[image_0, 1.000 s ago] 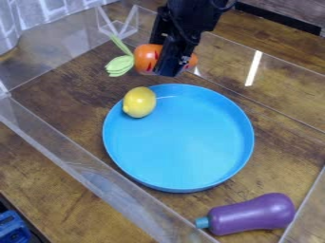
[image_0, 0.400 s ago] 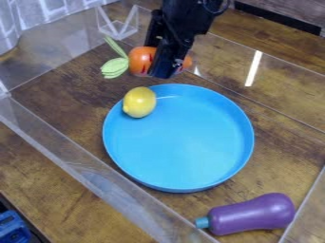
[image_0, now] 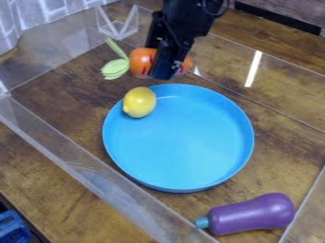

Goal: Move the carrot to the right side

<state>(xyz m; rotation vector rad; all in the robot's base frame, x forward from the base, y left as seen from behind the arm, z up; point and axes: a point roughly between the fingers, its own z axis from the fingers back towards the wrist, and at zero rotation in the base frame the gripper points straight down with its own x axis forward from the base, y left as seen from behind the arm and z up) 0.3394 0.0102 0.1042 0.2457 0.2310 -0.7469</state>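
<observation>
The carrot [image_0: 137,63] is a small orange toy with a pale green leafy top [image_0: 117,67] pointing left. It hangs just above the wooden table behind the blue plate's far left rim. My black gripper [image_0: 166,63] comes down from the top of the view and is shut on the carrot's orange body, hiding its right half. The leafy end sticks out to the left of the fingers.
A large round blue plate [image_0: 191,142] fills the middle, with a yellow lemon [image_0: 139,102] at its left rim. A purple eggplant [image_0: 249,214] lies at the front right. Clear plastic walls [image_0: 51,142] enclose the wooden table on the left and front.
The gripper with the carrot has shifted slightly left and a bit down over the last second. Lemon, plate and eggplant have not moved.
</observation>
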